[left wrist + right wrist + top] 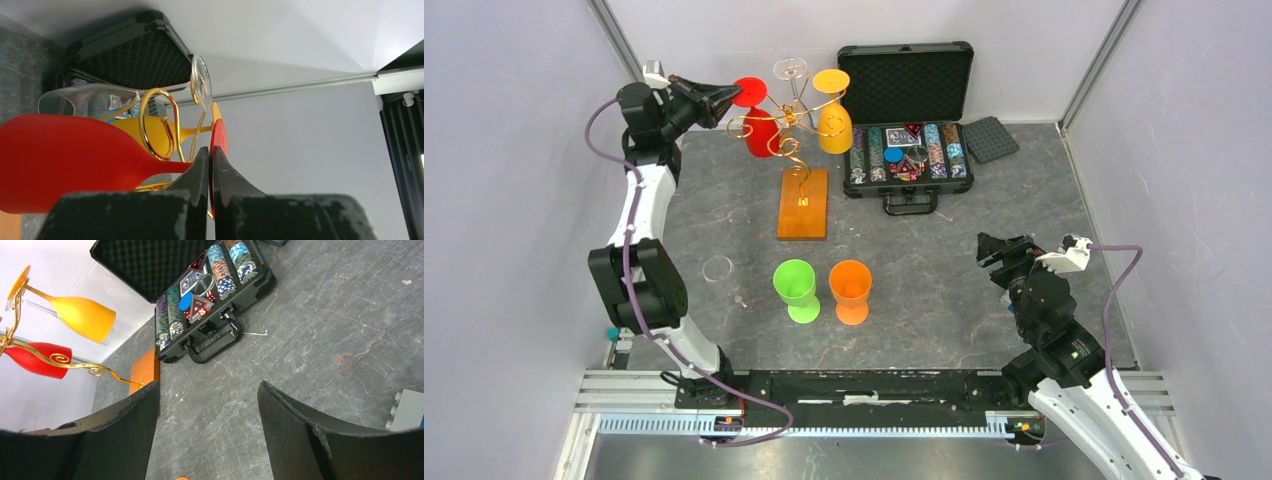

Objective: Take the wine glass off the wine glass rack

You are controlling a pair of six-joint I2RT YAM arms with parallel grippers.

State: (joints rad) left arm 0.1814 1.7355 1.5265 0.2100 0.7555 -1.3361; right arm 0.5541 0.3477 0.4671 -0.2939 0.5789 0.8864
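The wine glass rack (792, 135), golden wire on an orange wooden base (804, 203), stands at the back middle. A red wine glass (759, 128), a yellow one (834, 125) and a clear one (791, 72) hang upside down on it. My left gripper (727, 97) is shut on the red glass's foot disc (218, 142), pinching its rim between both fingers; the red bowl (65, 162) is at the left of the left wrist view. My right gripper (207, 390) is open and empty over the table at the right (1002, 258).
An open black chip case (906, 120) stands right of the rack. A green glass (796, 288) and an orange glass (851, 290) stand upright in front of the base. A clear glass (719, 270) stands at the left. A grey foam pad (990, 138) lies by the case.
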